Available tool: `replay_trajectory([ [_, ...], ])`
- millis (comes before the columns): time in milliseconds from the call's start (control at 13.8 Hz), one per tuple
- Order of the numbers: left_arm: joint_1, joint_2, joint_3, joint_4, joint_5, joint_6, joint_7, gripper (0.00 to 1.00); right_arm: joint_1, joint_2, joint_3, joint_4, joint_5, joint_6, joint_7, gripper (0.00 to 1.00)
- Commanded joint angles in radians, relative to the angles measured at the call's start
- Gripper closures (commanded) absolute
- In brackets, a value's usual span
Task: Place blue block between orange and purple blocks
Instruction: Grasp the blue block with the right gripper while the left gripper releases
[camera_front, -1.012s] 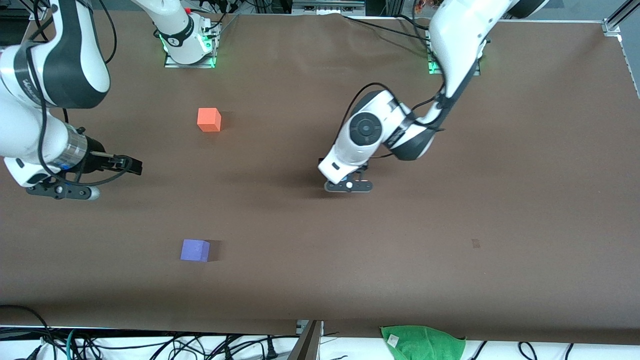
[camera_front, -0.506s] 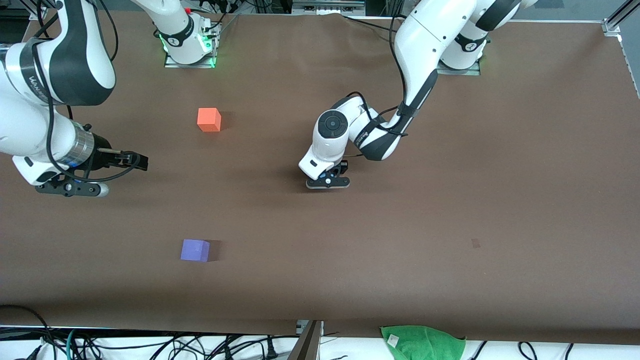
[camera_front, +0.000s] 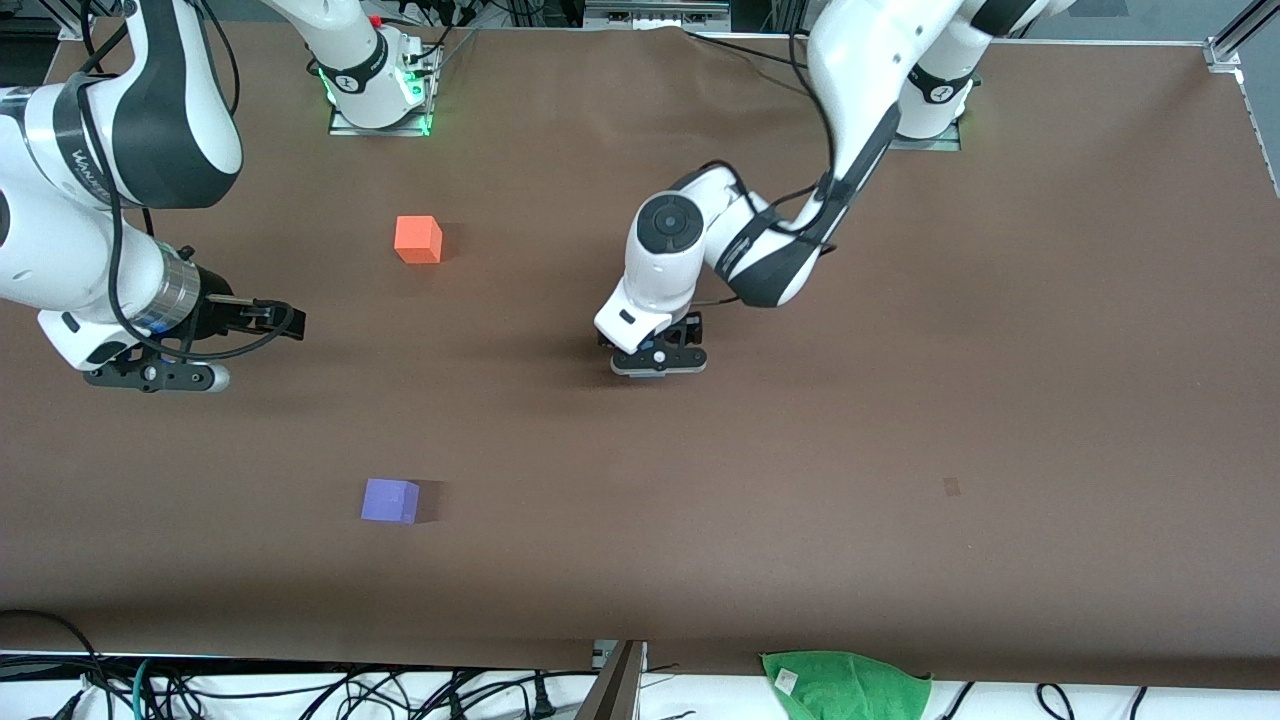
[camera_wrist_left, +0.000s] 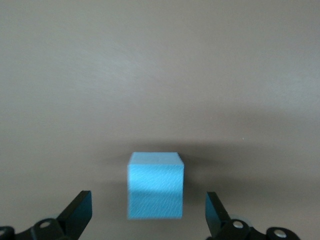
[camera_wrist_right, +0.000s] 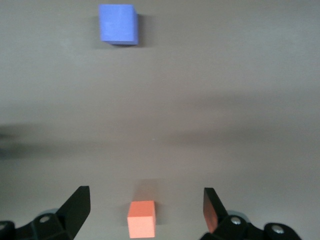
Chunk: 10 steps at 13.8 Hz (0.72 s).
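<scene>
Sky-blue block sits on the brown surface mid-table, between the spread fingers of the left claw — ungrasped. Closing off-centre could twist it. Right claw, also spread, moves slowly over the surface off to one side of orange block and purple block — possibly obstructing placement.

No legible text, label, brand or number: the dark lettering on the right arm's white-and-black forearm link is too small to read.
</scene>
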Motion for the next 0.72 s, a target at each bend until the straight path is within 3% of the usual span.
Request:
replay_trajectory([
  [0, 0.033, -0.145, 0.005, -0.025, 0.015, -0.157, -0.011, 0.00, 0.037, -0.004, 0.000, 0.006, 0.059, -0.006, 0.094, 0.00],
  [217, 0.157, -0.261, 0.003, -0.020, 0.019, -0.329, 0.036, 0.00, 0.167, 0.078, 0.000, 0.028, 0.060, 0.032, 0.230, 0.00],
  [361, 0.250, -0.320, 0.009, -0.019, 0.021, -0.395, 0.162, 0.00, 0.271, 0.158, 0.002, 0.058, 0.065, 0.129, 0.353, 0.00],
  [651, 0.431, -0.393, 0.002, -0.015, 0.012, -0.490, 0.407, 0.00, 0.475, 0.408, 0.008, 0.256, 0.088, 0.301, 0.632, 0.00],
])
